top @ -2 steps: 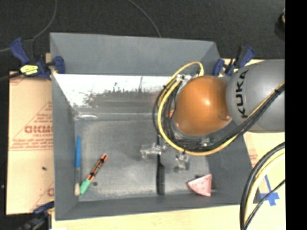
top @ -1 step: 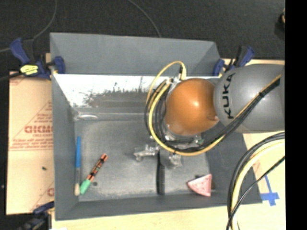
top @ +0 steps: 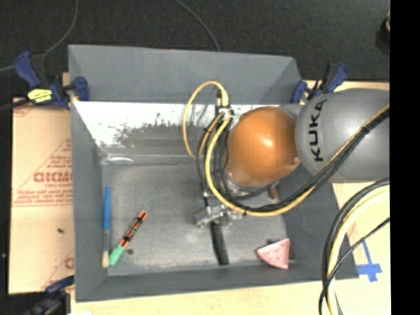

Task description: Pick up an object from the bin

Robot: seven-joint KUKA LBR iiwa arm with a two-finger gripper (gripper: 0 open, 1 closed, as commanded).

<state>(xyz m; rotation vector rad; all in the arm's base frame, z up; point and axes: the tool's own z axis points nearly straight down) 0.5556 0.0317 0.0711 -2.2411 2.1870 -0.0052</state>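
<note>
Near the middle of the bin, the claw sits at the far end of a black pen lying on the floor. Can't tell if the claw is apart or together. My take: straddle the pen across its width, go low, then clamp. A pink wedge lies to the right, so keep clear of it.

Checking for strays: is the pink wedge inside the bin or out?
Inside: the pink wedge lies on the bin floor, lower right corner.
</note>
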